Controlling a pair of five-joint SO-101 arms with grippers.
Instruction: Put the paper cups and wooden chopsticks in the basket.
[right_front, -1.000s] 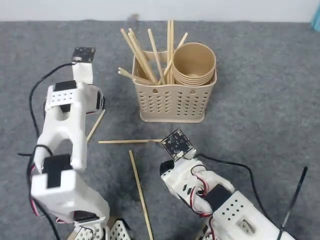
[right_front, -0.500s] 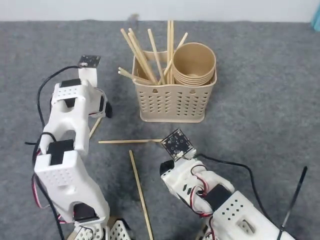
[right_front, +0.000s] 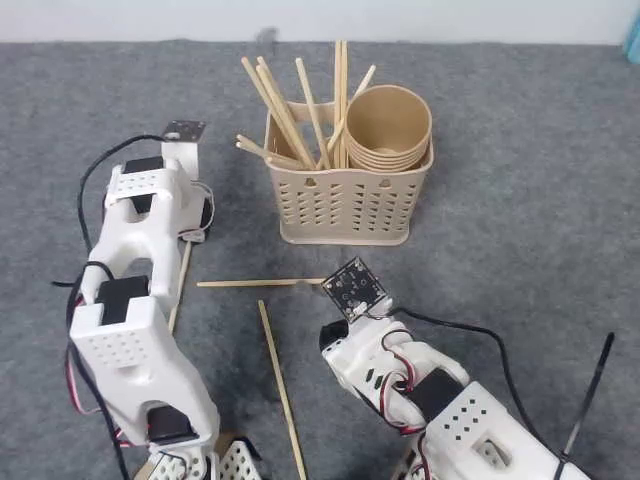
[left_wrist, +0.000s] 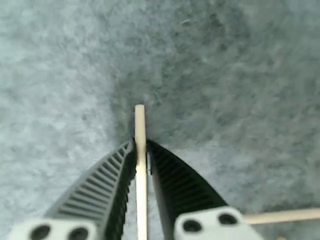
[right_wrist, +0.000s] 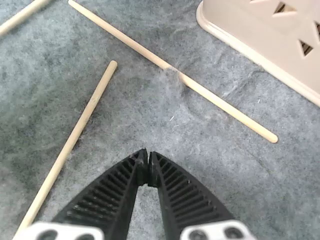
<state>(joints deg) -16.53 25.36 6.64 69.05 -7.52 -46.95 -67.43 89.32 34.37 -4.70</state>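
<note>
Cups (right_front: 388, 125), chopsticks (right_front: 285, 110) in basket (right_front: 345, 205); 2 loose chopsticks (right_front: 255, 283) on carpet (right_front: 520, 220) before it; held chopstick (left_wrist: 139, 120) in left pincer (left_wrist: 140, 145).

Basket (right_front: 345, 205) is coloured beige, hole-patterned — paper cups (right_front: 395, 155) tan, chopsticks (right_front: 282, 390) pale wood; tabletop (right_front: 530, 200) is seen grey, jaws black, ribbed.

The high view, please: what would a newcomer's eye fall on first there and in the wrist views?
The beige basket at the table's far middle already holds stacked paper cups and a sheaf of chopsticks. To its left, the left gripper is shut near one end of a single chopstick. In front of the basket lie a crosswise chopstick and a slanting chopstick, by the shut, empty right gripper.
</note>
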